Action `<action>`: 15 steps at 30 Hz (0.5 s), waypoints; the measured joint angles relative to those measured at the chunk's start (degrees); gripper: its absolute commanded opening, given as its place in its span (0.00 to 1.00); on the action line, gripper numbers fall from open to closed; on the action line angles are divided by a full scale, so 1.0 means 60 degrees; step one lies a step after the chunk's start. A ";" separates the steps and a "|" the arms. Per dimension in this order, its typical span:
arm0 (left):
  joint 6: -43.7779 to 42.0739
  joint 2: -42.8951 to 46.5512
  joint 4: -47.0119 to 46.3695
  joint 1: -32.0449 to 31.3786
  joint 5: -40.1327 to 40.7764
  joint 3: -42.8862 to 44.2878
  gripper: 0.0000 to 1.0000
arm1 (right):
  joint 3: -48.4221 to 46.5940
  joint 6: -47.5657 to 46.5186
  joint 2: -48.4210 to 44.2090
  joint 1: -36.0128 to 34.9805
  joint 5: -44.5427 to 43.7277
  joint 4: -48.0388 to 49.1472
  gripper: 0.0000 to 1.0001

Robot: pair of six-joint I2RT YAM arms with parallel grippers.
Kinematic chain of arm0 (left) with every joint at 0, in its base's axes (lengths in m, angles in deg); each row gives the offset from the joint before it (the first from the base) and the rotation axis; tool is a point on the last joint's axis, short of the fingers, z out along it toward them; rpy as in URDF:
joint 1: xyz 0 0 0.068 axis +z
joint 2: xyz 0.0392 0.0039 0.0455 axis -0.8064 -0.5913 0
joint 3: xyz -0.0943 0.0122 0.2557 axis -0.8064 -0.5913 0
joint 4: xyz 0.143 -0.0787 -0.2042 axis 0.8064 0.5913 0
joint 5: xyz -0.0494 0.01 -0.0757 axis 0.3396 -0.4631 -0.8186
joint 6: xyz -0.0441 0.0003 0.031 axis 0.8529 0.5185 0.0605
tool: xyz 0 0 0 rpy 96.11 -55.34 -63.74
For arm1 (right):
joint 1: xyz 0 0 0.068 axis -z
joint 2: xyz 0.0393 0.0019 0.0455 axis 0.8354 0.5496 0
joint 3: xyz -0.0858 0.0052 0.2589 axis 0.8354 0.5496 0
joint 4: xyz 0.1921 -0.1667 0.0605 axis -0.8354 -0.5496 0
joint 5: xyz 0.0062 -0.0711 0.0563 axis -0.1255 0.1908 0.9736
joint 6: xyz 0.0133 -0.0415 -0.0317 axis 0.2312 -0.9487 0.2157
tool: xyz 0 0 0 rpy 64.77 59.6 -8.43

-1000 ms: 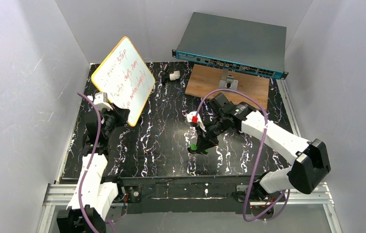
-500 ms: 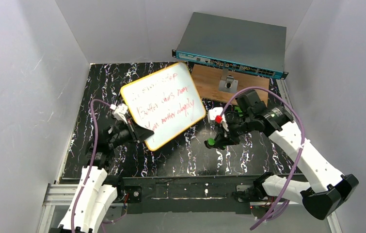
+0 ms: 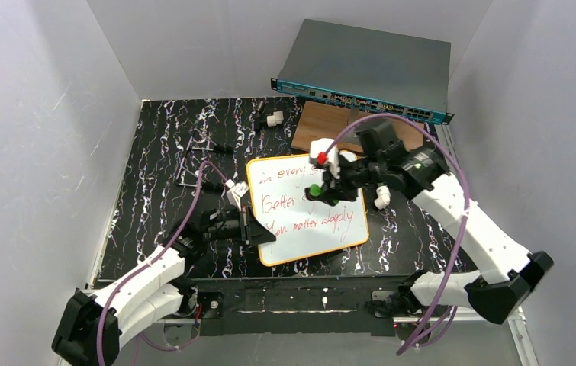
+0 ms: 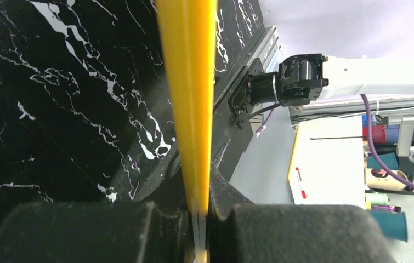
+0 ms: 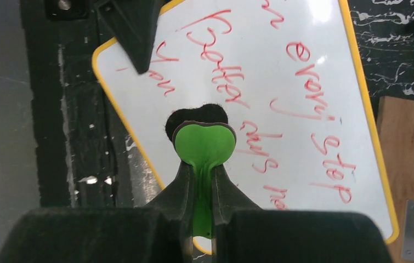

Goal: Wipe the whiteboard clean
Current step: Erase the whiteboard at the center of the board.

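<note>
The whiteboard [image 3: 307, 217], white with a yellow-orange rim and three lines of red handwriting, lies nearly flat over the front middle of the table. My left gripper [image 3: 258, 231] is shut on its left edge. In the left wrist view the rim [image 4: 188, 82] runs edge-on between my jaws [image 4: 202, 219]. My right gripper [image 3: 324, 188] is shut on a green eraser [image 3: 315, 189] with a black pad, held over the writing. In the right wrist view the eraser [image 5: 204, 143] sits above the board [image 5: 281, 66], near its lower-left rim, with the gripper [image 5: 200, 192] clamped on its stem.
A grey network switch [image 3: 365, 72] stands at the back. A brown wooden board [image 3: 319, 122] lies before it, also in the right wrist view [image 5: 407, 148]. Small white parts lie at the back [image 3: 273, 120] and right of the whiteboard [image 3: 381, 200]. A thin frame with black ends lies at left [image 3: 201, 164].
My left arm swung the whiteboard from upright at the back left down to the front middle. My right arm carried the eraser up and over the board.
</note>
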 measured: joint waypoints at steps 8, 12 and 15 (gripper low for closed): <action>-0.0189 -0.0645 -0.0896 -0.0652 0.0535 0.0004 0.00 | -0.0565 0.1067 0.2069 -0.2484 -0.3202 0.1858 0.01; -0.0222 -0.0678 -0.1005 -0.0743 0.0703 0.0004 0.00 | -0.0820 0.1341 0.2885 -0.3096 -0.4546 0.2674 0.01; -0.0244 -0.0645 -0.1009 -0.0780 0.0772 -0.0007 0.00 | -0.0820 0.1432 0.3089 -0.3311 -0.5311 0.3064 0.01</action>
